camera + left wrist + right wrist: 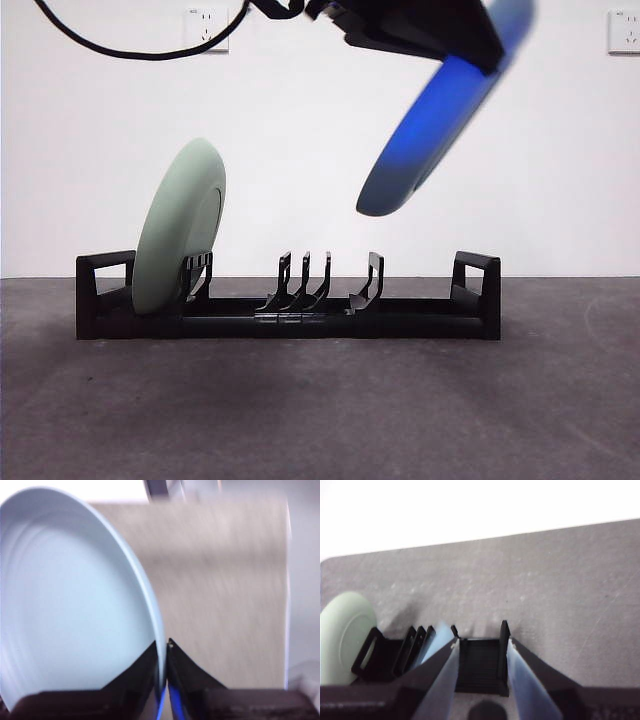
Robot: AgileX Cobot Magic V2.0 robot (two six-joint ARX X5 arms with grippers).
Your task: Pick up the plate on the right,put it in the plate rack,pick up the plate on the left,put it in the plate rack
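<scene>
A blue plate [440, 120] hangs tilted in the air above the right half of the plate rack [400, 320]. My left gripper [164, 647] is shut on that plate's rim, and its pale inside [75, 605] fills the left half of the left wrist view. In the front view this gripper [440, 40] comes in dark from the top. A pale green plate [180, 230] stands on edge in the rack's left end slots, leaning a little. My right gripper [482, 645] is open above one boxy end handle of the rack [480, 665], with the green plate [342, 630] at the far end.
The rack stands on a grey table [320, 420] in front of a white wall. Several curved prongs [305, 280] in the rack's middle hold nothing. A black cable [120, 45] hangs at the upper left. Wall sockets [207, 28] sit high on the wall.
</scene>
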